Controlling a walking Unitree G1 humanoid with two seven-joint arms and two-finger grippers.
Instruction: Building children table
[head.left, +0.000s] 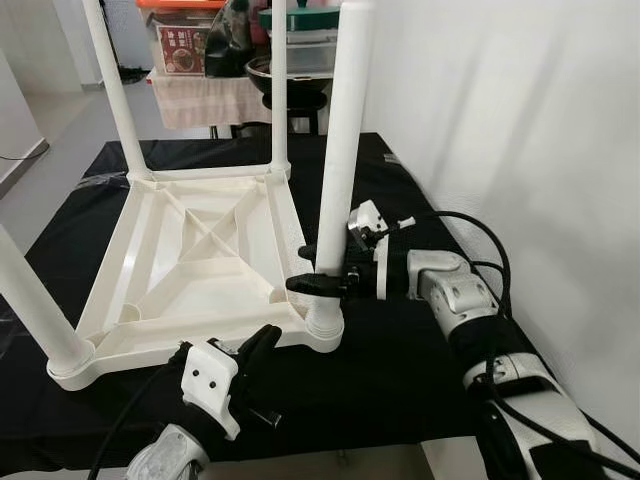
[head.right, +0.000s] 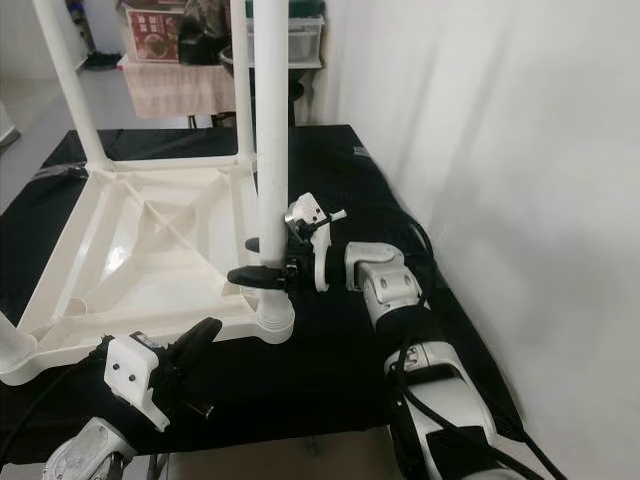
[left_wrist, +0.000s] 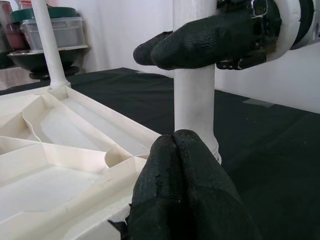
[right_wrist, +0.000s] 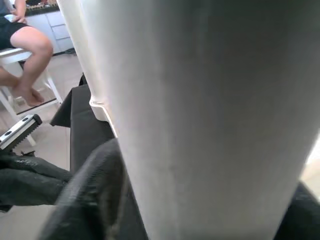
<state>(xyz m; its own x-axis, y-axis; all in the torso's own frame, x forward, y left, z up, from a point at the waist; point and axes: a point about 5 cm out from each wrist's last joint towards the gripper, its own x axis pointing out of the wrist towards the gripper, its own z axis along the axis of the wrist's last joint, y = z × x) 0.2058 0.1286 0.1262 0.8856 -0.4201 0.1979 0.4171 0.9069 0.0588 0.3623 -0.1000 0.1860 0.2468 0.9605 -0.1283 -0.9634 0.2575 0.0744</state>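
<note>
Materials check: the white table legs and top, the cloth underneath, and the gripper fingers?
Table leg and upturned tabletop: likely moulded plastic, off-white and semi-gloss; ribbed underside and socketed corners suggest it. Black cloth: matte fabric, with wrinkles at its far edge. Right gripper, shut on the leg, and left gripper by the corner: fingers look like textured black rubber or foam, exact material unclear.

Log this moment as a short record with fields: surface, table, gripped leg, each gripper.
surface: black cloth
table: white plastic tabletop, upside down, legs pointing up
gripped leg: near right corner leg, upright in its socket
right gripper: shut on that leg just above the socket
left gripper: fingers together, at the tabletop's near edge, holding nothing
</note>
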